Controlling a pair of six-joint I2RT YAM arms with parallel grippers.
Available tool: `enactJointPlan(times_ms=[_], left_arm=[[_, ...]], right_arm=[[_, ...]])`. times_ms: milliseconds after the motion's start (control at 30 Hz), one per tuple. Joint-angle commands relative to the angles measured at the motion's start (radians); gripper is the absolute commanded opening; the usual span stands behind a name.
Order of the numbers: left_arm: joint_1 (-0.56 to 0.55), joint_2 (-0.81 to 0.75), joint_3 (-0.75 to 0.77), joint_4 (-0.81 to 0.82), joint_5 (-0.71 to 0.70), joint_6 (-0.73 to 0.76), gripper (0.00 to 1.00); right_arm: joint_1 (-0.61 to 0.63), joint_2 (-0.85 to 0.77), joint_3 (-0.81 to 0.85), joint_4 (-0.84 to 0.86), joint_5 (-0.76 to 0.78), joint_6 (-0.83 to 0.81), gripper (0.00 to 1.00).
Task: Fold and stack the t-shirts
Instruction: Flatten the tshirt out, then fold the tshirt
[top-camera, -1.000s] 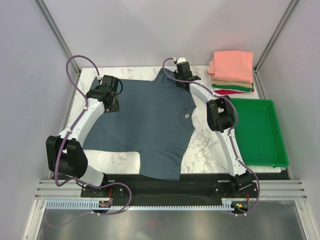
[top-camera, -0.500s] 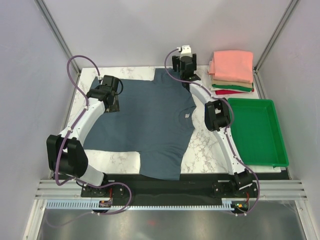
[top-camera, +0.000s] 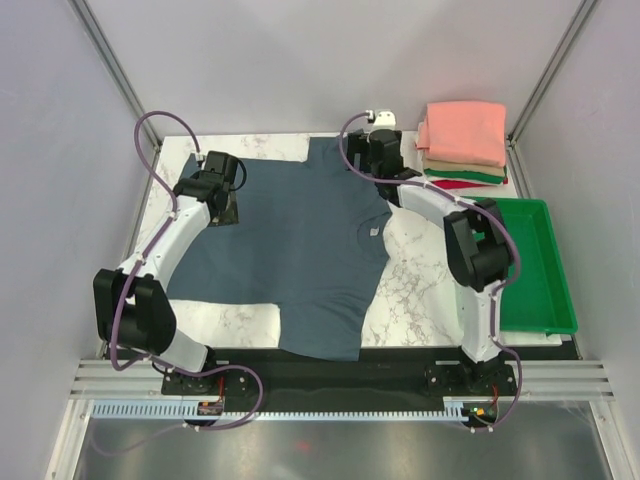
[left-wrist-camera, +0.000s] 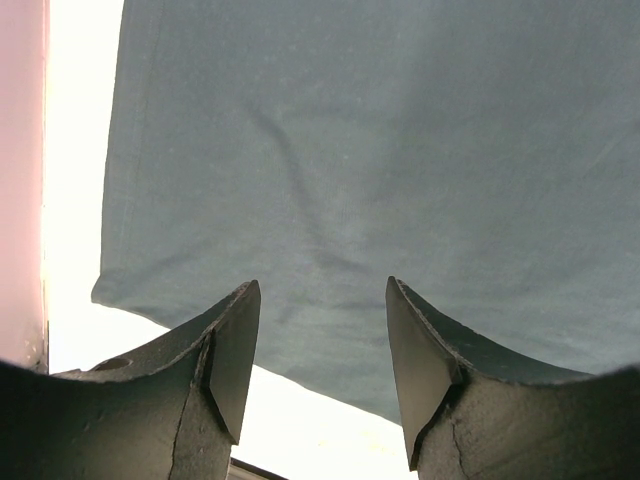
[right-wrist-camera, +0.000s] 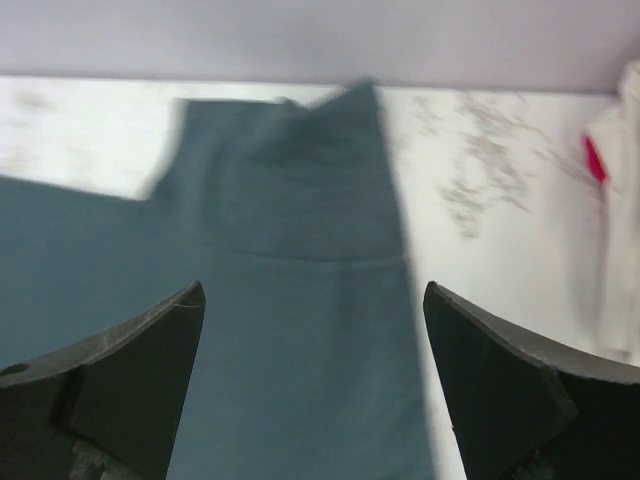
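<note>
Slate blue-grey t-shirt (top-camera: 300, 240), spread flat

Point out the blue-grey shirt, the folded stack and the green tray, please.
blue-grey shirt (top-camera: 300, 240): top external view, middle of its spread-out body.
folded stack (top-camera: 465, 130): top external view, on the salmon-pink top layer.
green tray (top-camera: 535, 270): top external view, on its bare floor.

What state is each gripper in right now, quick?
Left gripper: open, jaws apart over the blue-grey t-shirt, holding nothing.
Right gripper: open, jaws wide over the same shirt, holding nothing.
</note>
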Motion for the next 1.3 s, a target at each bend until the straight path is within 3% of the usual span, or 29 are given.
enactJointPlan(times_ms=[0, 200, 500, 733, 967, 1267], left_arm=[[-0.004, 0.023, -0.004, 0.007, -0.025, 0.031, 0.61], [-0.002, 0.076, -0.009, 0.005, -0.042, 0.031, 0.62], [0.004, 0.161, -0.009, 0.008, -0.059, 0.020, 0.63], [0.004, 0.259, 0.011, 0.005, -0.055, 0.020, 0.64], [0.004, 0.385, 0.075, 0.000, 0.075, 0.023, 0.63], [-0.001, 0.535, 0.259, -0.012, 0.239, 0.020, 0.62]], right_arm=[[0.078, -0.186, -0.127, -0.050, -0.116, 0.121, 0.98], [0.162, -0.281, -0.344, -0.073, -0.241, 0.250, 0.98], [0.176, -0.265, -0.502, 0.043, -0.440, 0.338, 0.98], [0.106, -0.182, -0.504, 0.017, -0.432, 0.388, 0.98], [-0.034, -0.113, -0.473, -0.036, -0.444, 0.390, 0.98], [-0.181, -0.015, -0.297, -0.138, -0.447, 0.379, 0.98]])
